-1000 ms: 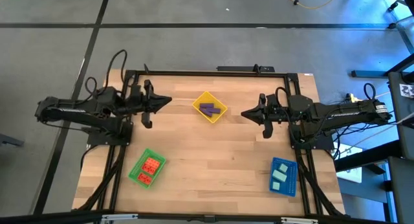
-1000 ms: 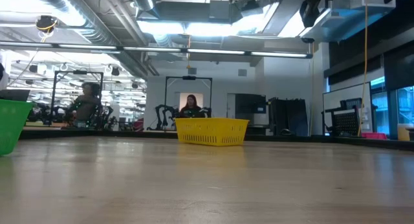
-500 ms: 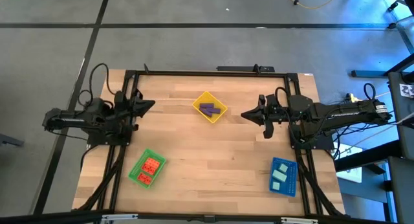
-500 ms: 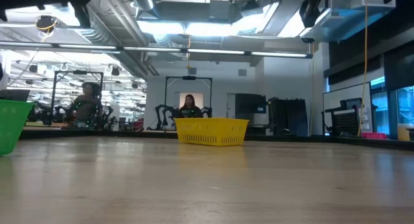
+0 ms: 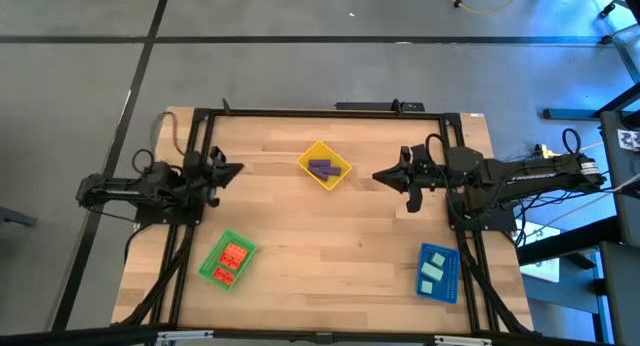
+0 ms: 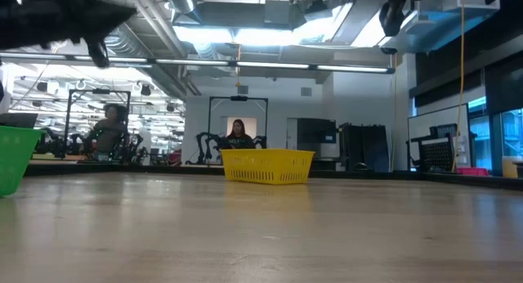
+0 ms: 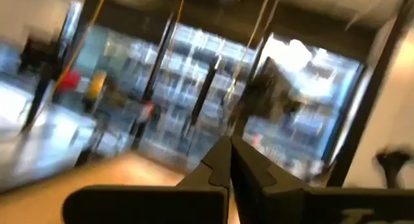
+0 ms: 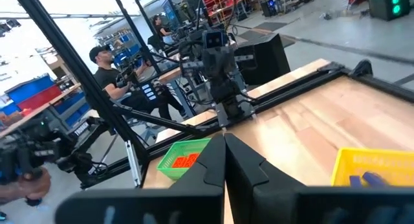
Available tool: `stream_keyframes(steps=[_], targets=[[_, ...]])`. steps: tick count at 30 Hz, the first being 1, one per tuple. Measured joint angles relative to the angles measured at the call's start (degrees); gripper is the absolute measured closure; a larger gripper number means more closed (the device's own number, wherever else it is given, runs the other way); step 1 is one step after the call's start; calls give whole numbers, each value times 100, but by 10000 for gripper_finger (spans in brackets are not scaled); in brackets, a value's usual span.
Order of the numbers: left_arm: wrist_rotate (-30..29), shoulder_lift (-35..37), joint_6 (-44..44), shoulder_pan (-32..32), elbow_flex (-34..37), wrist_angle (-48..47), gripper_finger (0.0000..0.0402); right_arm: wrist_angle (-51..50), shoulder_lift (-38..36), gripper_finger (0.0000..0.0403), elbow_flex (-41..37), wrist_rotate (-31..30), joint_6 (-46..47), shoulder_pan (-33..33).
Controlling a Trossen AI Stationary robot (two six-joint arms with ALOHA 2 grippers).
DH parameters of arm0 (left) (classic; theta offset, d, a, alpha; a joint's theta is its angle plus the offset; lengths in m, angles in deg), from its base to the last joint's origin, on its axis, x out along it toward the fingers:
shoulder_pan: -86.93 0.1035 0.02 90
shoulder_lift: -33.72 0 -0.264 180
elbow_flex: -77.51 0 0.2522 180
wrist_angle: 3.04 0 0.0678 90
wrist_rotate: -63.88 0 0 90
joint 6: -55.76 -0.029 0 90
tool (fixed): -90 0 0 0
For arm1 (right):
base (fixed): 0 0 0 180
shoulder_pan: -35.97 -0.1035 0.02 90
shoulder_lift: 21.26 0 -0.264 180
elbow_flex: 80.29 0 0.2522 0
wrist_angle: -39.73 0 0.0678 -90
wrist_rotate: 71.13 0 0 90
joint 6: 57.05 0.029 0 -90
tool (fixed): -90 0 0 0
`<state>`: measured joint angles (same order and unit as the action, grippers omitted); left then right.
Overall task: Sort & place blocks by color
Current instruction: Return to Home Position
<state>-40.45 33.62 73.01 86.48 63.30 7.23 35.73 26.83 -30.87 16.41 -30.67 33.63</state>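
1. The jaws of both grippers are closed, and nothing is held between them. The left wrist view shows the left gripper's two dark fingers [image 7: 218, 164] pressed together. The right wrist view shows the same for the right gripper.
2. From above, the left gripper [image 5: 236, 169] sits at the left edge of the table [image 5: 330, 236]. The right gripper [image 5: 378, 175] is over the right side. Both point inward, with the yellow tray [image 5: 312, 153] between them.
3. Only the high view shows all the blocks. The purple blocks [image 5: 320, 168] lie in the yellow tray. The orange blocks [image 5: 232, 258] lie in the green tray [image 5: 208, 266]. The mint blocks [image 5: 433, 269] lie in the blue tray [image 5: 447, 288].
4. The low view shows just the walls of the yellow and green trays. The blocks are hidden behind them.
5. The right wrist view looks across the table. It shows the orange blocks, the purple blocks, the left arm [image 8: 220, 62] far off, and a person [image 8: 110, 75] beyond the table.
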Motion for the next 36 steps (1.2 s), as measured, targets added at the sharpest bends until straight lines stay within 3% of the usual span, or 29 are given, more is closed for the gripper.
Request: stream_keyframes(steps=[13,24,36], targets=[[825,-4,182,-2,2,-1376,401,-64,0,402,0,68,243,1],[634,-4,173,-2,2,-1438,401,-603,-555,402,0,105,131,-1],[632,-4,171,0,2,-1438,401,-964,-1511,402,-48,16,-803,-1]])
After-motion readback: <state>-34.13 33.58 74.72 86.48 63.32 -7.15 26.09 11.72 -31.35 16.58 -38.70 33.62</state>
